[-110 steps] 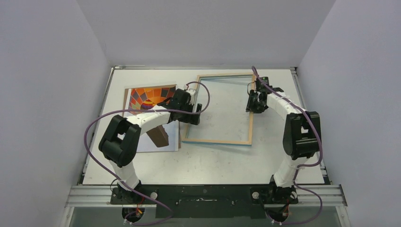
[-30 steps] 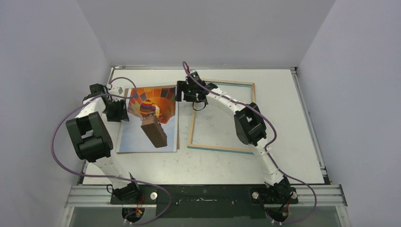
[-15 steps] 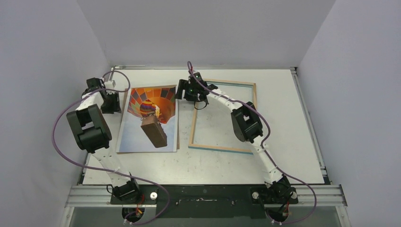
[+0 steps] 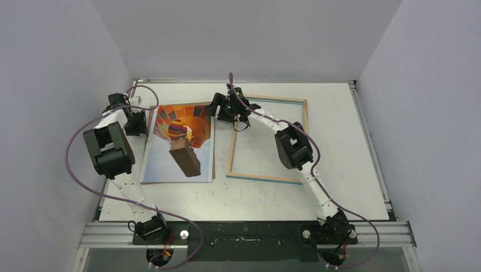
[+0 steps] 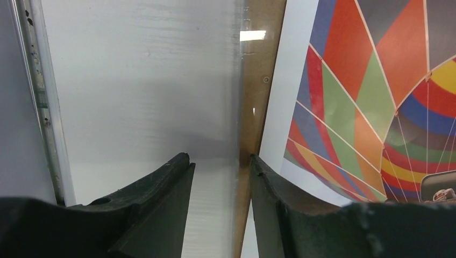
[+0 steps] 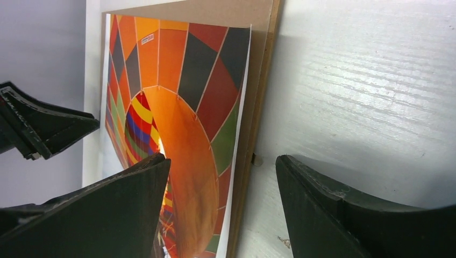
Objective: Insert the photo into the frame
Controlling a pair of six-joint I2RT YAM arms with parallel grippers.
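Your photo (image 4: 179, 143) lies flat on the brown backing board (image 5: 258, 80) at the left of the bench (image 4: 255, 198), with the frame (image 4: 231, 153) just beside it on the right. Your left jaws stand partly open astride the board's left edge, gripping nothing. Your right jaws gape wide over its far-right corner, also empty.
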